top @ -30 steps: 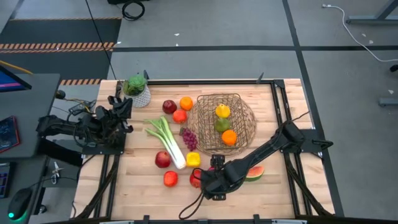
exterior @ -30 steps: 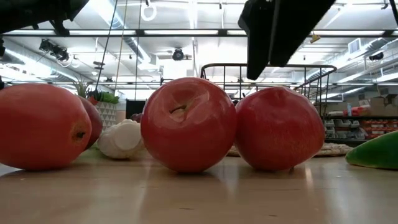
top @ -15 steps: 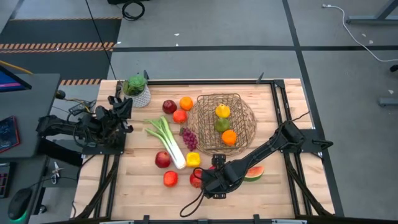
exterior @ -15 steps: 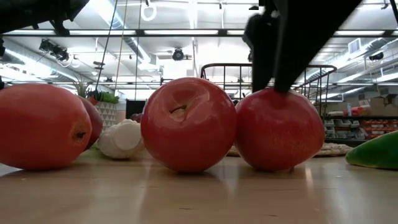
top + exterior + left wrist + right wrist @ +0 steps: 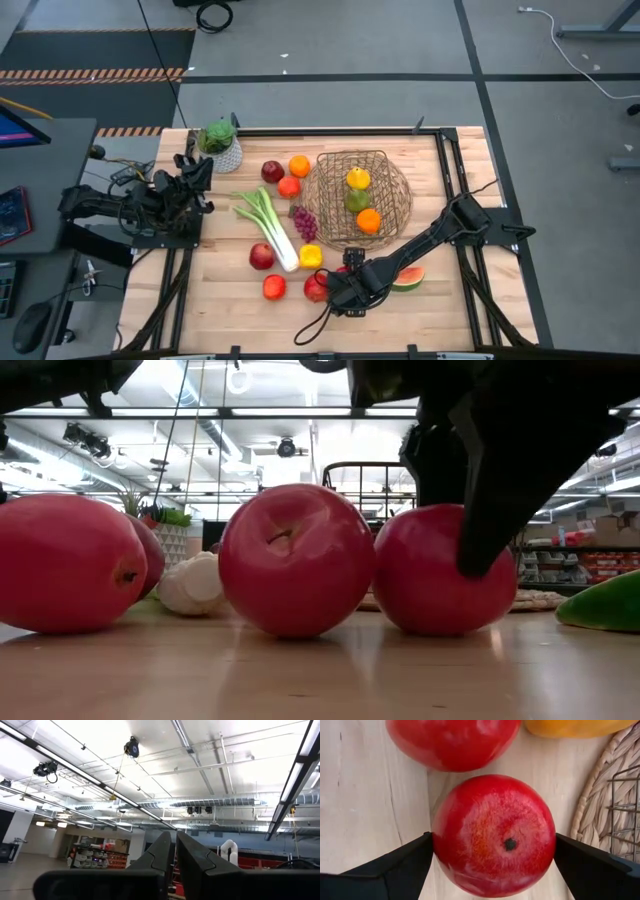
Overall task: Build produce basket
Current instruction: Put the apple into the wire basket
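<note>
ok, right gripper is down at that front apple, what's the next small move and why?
Probably close. The right gripper is open, one finger on each side of the red apple, which sits on the table beside the basket. Nothing is gripped yet, so shut first, then lift.

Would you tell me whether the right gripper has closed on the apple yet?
Open: the right gripper straddles the red apple, its fingers beside it.
</note>
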Controlling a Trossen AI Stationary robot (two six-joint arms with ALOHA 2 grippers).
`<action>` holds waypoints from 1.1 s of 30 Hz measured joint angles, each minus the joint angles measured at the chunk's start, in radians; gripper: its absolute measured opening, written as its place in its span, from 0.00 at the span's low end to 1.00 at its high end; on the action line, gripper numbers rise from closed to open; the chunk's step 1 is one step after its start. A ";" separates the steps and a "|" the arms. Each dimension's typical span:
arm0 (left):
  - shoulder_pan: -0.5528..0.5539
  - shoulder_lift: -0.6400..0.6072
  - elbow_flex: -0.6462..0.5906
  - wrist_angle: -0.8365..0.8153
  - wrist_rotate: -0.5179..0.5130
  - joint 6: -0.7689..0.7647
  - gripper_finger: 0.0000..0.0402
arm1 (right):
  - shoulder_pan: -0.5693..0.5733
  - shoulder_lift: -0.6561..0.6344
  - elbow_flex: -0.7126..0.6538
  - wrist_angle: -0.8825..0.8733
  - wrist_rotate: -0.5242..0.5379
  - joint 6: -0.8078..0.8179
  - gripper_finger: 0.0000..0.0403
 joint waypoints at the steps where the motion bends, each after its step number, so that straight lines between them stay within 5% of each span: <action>1: 0.000 0.000 0.000 0.000 0.000 0.000 0.09 | -0.001 0.000 0.000 0.000 -0.001 -0.001 0.99; 20: 0.000 0.000 0.000 0.000 0.000 0.002 0.08 | -0.004 -0.059 0.003 -0.029 -0.040 -0.020 0.94; 33: 0.000 0.000 0.000 -0.008 0.000 0.002 0.08 | -0.020 -0.238 0.003 -0.042 -0.036 -0.017 0.94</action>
